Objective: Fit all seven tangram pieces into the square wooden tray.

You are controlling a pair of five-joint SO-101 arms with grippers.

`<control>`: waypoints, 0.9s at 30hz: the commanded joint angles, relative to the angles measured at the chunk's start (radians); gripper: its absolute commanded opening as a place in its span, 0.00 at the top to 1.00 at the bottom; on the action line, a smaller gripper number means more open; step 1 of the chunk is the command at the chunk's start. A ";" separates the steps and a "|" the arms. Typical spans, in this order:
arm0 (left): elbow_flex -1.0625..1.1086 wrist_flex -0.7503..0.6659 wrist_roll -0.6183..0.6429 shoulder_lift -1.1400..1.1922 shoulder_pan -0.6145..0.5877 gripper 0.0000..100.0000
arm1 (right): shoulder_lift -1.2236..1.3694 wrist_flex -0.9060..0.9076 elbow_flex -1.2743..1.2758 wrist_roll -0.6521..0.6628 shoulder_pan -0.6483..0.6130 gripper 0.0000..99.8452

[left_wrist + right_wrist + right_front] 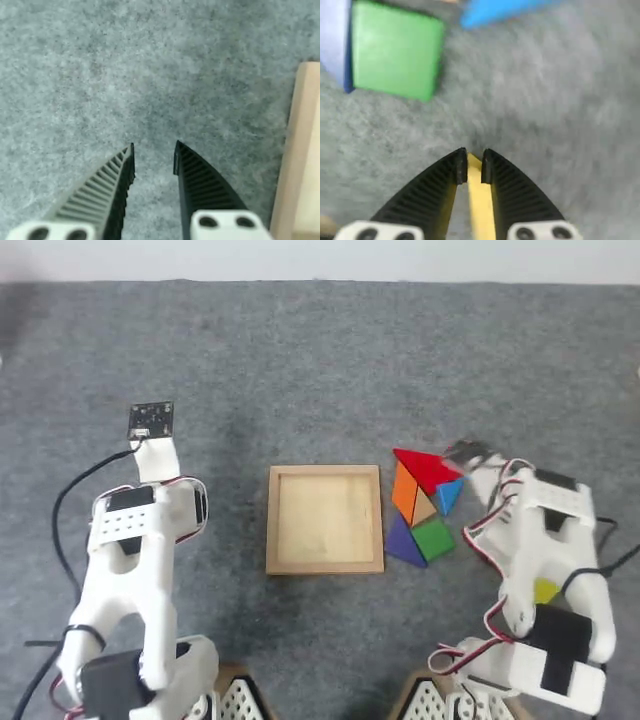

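The square wooden tray (325,562) lies mid-table with nothing in it. Just right of it sits a cluster of pieces: a red triangle (425,468), an orange piece (404,490), a tan triangle (424,508), a blue triangle (449,496), a green square (434,537) and a purple triangle (402,540). My right gripper (474,152) is shut on a thin yellow piece (481,200), low over the carpet a short way from the green square (395,50) and the blue triangle (500,10). The yellow piece (545,590) also peeks out under the right arm. My left gripper (153,147) stands open over bare carpet, beside the tray's edge (300,150).
Grey carpet covers the whole table. The left arm (135,540) stands left of the tray, the right arm (545,540) to the right of the piece cluster. Cables hang near both arm bases. Open carpet lies beyond the tray.
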 commanded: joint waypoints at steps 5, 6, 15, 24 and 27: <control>-0.005 -0.015 -0.006 0.002 0.012 0.87 | -0.016 0.302 -0.301 -0.942 0.035 0.95; -0.005 -0.015 -0.006 0.002 0.012 0.87 | -0.016 0.340 -0.327 -1.030 0.044 0.95; 0.001 -0.046 -0.006 0.003 0.011 0.87 | -0.010 0.407 -0.298 -1.841 0.031 0.93; 0.022 -0.089 -0.006 0.003 0.009 0.87 | -0.031 0.291 -0.144 -2.028 -0.002 0.64; 0.039 -0.118 -0.011 0.003 0.009 0.87 | -0.033 0.274 -0.106 -2.088 0.007 0.50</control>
